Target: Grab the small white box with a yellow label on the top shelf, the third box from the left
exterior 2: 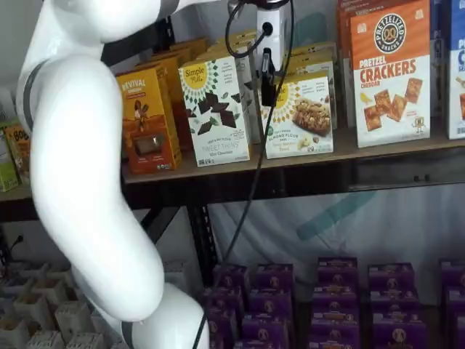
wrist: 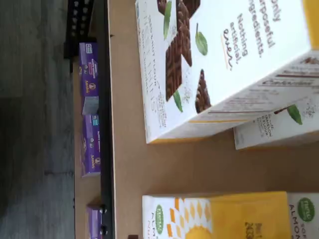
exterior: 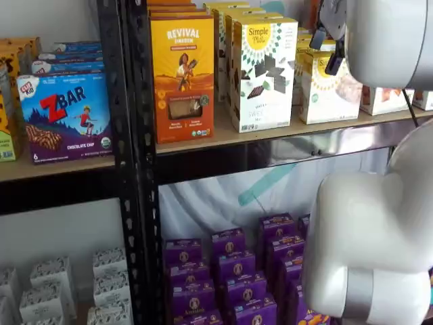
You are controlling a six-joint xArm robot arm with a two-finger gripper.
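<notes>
Small white box (exterior 2: 300, 116): Simple Mills carton with yellow sunburst label, upright at the front edge of the top shelf (exterior 2: 378, 151), just beside the taller white Simple Mills box (exterior 2: 215, 111) and near the orange-and-white crackers box (exterior 2: 390, 73); also seen in a shelf view (exterior: 329, 88). Gripper (exterior 2: 268, 86): hanging in front of the small white box's upper corner, black fingers side-on, so apart or together cannot be told. Wrist view: small white box's yellow top (wrist: 224, 215) beside the taller box (wrist: 219, 59), purple boxes (wrist: 90, 129) on the level below.

"Simple Mills" on tall white box (exterior: 263, 71), "REVIVAL" on orange box (exterior: 183, 74), "ZBAR CHOCOLATE CHIP" on purple box (exterior: 66, 116), "PRETZEL CRACKERS" on orange-and-white box (exterior 2: 390, 73) were legible.
</notes>
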